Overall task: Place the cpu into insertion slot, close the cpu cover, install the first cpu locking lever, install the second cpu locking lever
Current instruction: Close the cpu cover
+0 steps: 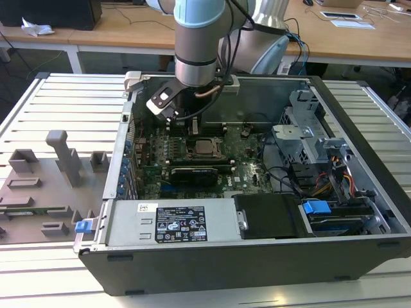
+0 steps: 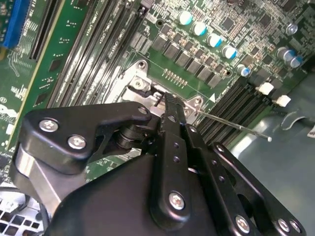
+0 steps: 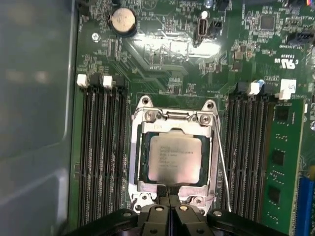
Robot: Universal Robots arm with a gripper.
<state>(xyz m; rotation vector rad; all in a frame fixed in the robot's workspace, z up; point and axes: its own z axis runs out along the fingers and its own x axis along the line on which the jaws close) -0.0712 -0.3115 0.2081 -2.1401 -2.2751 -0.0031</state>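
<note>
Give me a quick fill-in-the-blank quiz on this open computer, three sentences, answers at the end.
1. The cpu lies in the insertion slot of a motherboard coloured ___.
2. Long black memory slots run along ___ sides of the slot.
3. The gripper sits at the edge of the cpu cover with its fingers ___.
Missing words: green; both; shut.

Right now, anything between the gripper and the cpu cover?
Nothing visible. In the first wrist view the gripper tips sit at the cpu cover edge, cover down around the cpu; a thin lever stands beside it.
</note>
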